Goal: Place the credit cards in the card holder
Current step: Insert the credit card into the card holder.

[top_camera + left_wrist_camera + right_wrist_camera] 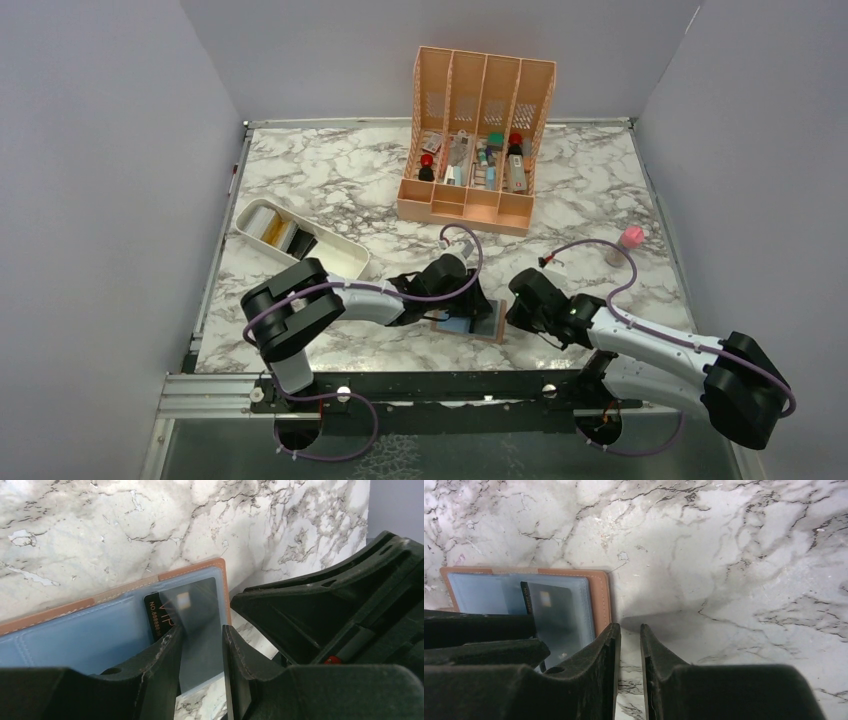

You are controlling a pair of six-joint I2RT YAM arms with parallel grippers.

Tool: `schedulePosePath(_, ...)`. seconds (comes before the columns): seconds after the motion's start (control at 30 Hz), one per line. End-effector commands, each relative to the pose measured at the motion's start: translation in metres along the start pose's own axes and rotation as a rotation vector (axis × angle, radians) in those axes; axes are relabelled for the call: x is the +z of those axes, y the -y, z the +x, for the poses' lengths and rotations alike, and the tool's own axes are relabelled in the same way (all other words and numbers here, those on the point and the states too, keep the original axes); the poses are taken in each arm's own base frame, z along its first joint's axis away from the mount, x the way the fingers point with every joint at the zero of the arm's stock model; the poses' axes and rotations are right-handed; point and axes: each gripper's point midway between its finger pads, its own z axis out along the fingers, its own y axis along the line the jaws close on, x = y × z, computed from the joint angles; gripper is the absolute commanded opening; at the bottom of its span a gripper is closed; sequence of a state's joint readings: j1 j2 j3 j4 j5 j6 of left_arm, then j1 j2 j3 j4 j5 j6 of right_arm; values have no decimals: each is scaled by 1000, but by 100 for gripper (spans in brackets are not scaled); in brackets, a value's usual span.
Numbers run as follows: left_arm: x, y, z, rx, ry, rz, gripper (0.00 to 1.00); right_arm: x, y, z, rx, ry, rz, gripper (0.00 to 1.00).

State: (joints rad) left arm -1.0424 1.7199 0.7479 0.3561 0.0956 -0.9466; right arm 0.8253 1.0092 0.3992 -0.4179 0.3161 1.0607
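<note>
**Closely flanked: holder (486, 322) open on the marble**

Seen from above only as a small blue-and-brown patch near the front edge of the table (330, 170), hemmed in from both sides. No card to be made out at that range. Shown far better from the left wrist: light blue inside, brown stitched rim, and a dark card (192, 612) marked VIP under a clear sleeve at the right end. Same card from the right wrist, greyer, lettering unreadable. Also there, bare marble to the right of the holder, mostly lost in the left view behind the right arm (325, 620).

Further back and well apart:
- peach organizer (478, 100) with small items in its compartments
- white tray (340, 262) off to the left
- pink-capped bottle (626, 244) off to the right

None of these in either wrist view. Close in, sight blocked chiefly by the black fingers themselves, covering the card's near-left part and the holder's near edge.

Left claw (201, 627): partly spread, fingers straddling the card from above, card lying flat in the gap, nothing pinched. Whether the tips touch the sleeve, cannot tell.

Right claw (629, 626): narrowly parted, only marble and shadow in the gap. Left finger (599, 670) over the holder's brown right edge, touching or just above, cannot tell which.
</note>
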Motion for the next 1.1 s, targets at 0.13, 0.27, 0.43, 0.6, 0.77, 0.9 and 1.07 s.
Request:
schedulePosePath(0.13, -20, 4, -15, 24, 56, -62, 39, 1, 0, -1, -16, 12, 1, 27)
schedulePosePath(0.27, -17, 3, -11, 30, 36, -59, 41, 1, -2, -1, -15, 8, -6, 27)
schedulePosePath(0.43, -13, -1, -9, 40, 15, -85, 42, 1, -3, -2, -22, 8, -4, 27)
schedulePosePath(0.6, -11, -5, -9, 54, 13, -106, 43, 1, -4, -2, -26, 7, -7, 27)
schedulePosePath(0.77, -8, -10, -7, 66, 0, -138, 43, 1, -3, -1, -29, 7, -6, 27)
schedulePosePath(0.9, -7, -14, -6, 76, -1, -164, 43, 1, -2, -1, -31, 5, -5, 27)
schedulePosePath(1.07, -7, -13, -5, 80, 3, -186, 43, 2, -3, 0, -34, 2, -7, 27)
